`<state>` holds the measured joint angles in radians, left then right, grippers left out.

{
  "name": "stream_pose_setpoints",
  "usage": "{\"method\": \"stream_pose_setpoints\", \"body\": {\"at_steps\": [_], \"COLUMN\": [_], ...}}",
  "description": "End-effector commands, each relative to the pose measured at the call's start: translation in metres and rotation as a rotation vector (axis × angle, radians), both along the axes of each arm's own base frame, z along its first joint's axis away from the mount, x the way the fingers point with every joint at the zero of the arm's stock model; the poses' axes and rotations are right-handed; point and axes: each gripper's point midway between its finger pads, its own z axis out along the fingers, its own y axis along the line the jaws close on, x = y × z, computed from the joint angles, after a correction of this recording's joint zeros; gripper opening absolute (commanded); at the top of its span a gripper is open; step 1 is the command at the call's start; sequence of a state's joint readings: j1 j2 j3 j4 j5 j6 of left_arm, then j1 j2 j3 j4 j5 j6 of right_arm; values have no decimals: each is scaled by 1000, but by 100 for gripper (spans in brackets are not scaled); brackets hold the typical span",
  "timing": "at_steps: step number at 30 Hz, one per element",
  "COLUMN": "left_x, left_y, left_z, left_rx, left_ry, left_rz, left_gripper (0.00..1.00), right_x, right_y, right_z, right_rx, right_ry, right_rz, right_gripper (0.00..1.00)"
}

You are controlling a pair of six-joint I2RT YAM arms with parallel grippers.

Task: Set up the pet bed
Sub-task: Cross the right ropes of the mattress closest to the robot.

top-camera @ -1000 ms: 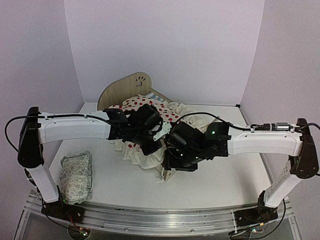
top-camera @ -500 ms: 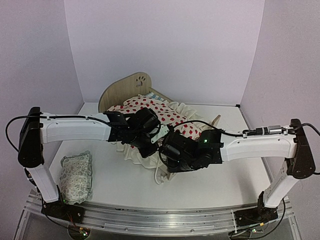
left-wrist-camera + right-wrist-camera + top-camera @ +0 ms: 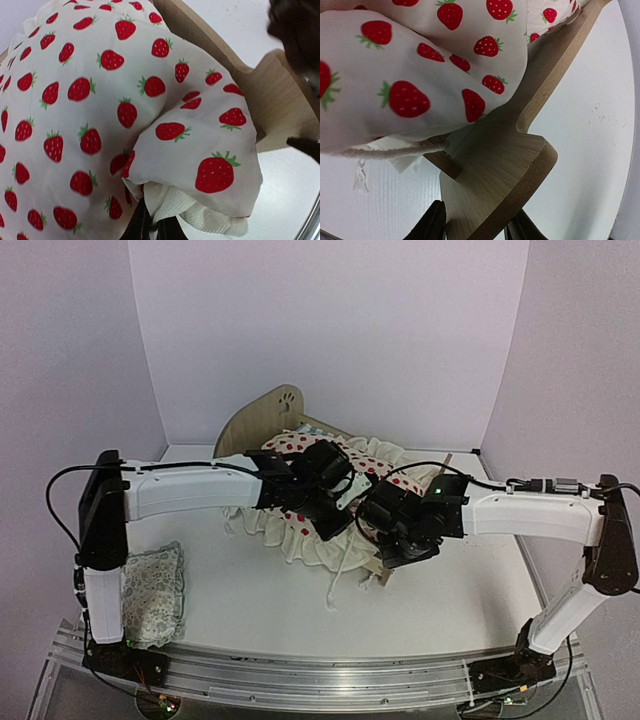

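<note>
As blanket (image 3: pixel 100 100) cloaks pet bed (image 3: pixel 262 418), L pincer (image 3: pixel 154 227) nips blanket (tips cropped), R pincer (image 3: pixel 477 227) clamps footboard (image 3: pixel 495 175).

Cannot make out the mattress of the pet bed (image 3: pixel 262 418) anywhere under the strawberry-print blanket (image 3: pixel 75 125). From above, loses most of the footboard (image 3: pixel 495 165) behind the right gripper (image 3: pixel 476 225). In the left wrist view, crops the left gripper (image 3: pixel 151 228) at the bottom edge, tips buried in white cloth, and blurs a dark shape (image 3: pixel 300 30) at top right. In the right wrist view, cuts the jaws off at the bottom edge.
</note>
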<state>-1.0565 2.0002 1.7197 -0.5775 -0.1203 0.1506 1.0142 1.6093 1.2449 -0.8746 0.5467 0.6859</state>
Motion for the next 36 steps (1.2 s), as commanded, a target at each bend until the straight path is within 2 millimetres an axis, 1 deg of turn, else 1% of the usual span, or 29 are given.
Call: {"method": "stream_pose_setpoints", "body": {"at_steps": [1,5,8,11,17,19,21,24,25,28,30,32,33,34,36], "left_x": [20,29,29,30,30,29,29,29,28,26,26,26,25,26,25], "left_y": [-40,-52,-60,-62,-68,-69,-70,-70,-69,-69,-68,-67,-66,-66,-63], "left_z": [6,-9,-21,-27,-25,-23,-22,-20,-20,-21,-22,-23,-23,-22,-20], "left_rx": [-84,-90,-92,-87,-108,-118,-123,-127,-127,-127,-126,-122,-119,-119,-118], "left_ry": [34,50,76,82,87,91,93,91,91,96,100,100,98,96,89], "left_rz": [35,67,65,69,61,57,55,51,49,42,42,44,44,46,43], "left_gripper": [8,12,12,12,13,14,14,15,15,15,15,15,15,15,15], "right_x": [53,59,57,50,33,24,13,-6,-12,-31,-40,-47,-49,-50,-48], "right_y": [-8,-21,-22,-18,-10,-11,-17,-28,-31,-30,-27,-15,-8,-6,-5], "right_z": [35,38,41,46,71,76,76,68,68,69,62,47,38,37,26], "right_rx": [39,60,84,135,282,351,428,523,539,535,525,509,481,476,446], "right_ry": [-190,-183,-170,-155,-142,-127,-108,-81,-99,-172,-176,-153,-147,-158,-187], "right_rz": [-27,-31,-1,31,70,44,-24,-152,-185,-250,-322,-382,-394,-423,-488], "right_gripper": [40,41,44,49,58,59,58,56,55,53,52,52,52,52,50]}}
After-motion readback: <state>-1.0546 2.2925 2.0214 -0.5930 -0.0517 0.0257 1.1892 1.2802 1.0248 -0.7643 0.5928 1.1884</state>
